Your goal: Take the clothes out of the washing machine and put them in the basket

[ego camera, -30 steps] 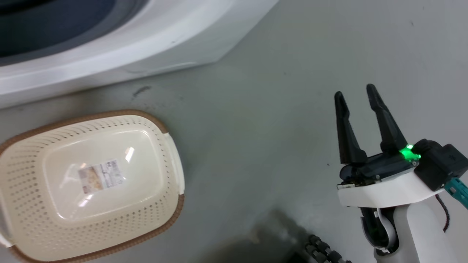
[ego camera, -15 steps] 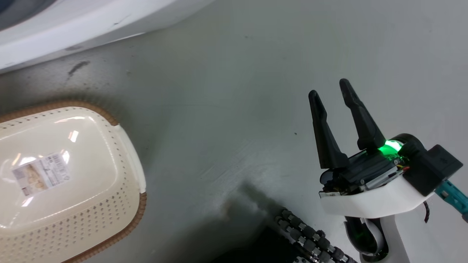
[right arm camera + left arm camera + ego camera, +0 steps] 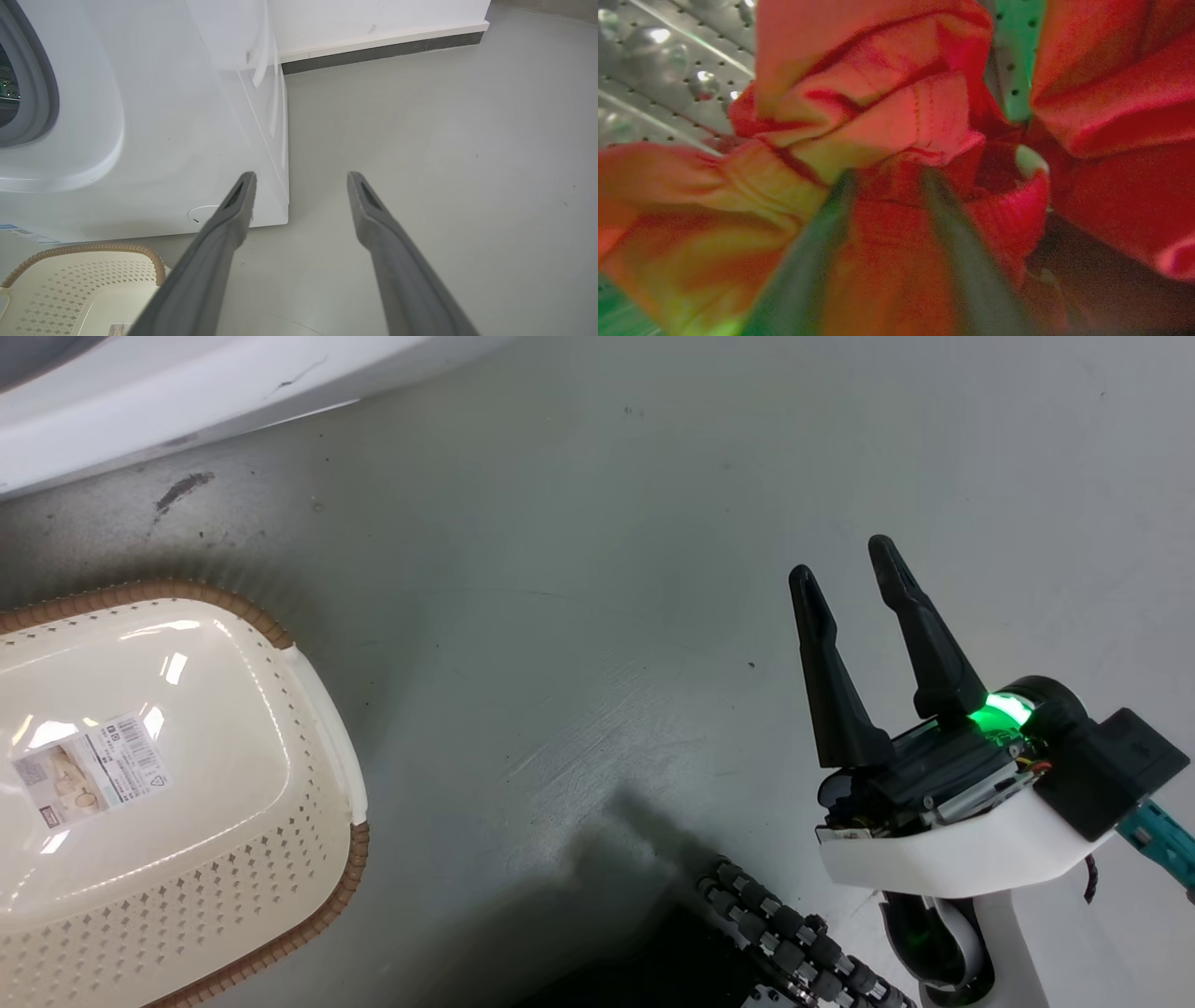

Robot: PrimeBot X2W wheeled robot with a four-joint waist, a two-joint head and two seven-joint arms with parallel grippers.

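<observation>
Head view: basket (image 3: 233,905) sits empty on the floor (image 3: 579,569) just in front of the washing machine (image 3: 187,401), probably parked close so the carry is short. Right gripper (image 3: 843,560) hovers over bare floor well off to the side, jaws wide, holding nothing; looks idle and out of the way. Left wrist view: left gripper (image 3: 887,175) is inside the perforated drum (image 3: 668,70), jaws narrowed on a fold of the clothes (image 3: 896,107), red fabric bunching around the tips. Reads as a pinch ready for pull-out. Right wrist view: grey porthole rim (image 3: 46,93) at left, basket below it, no clothes in it yet.
</observation>
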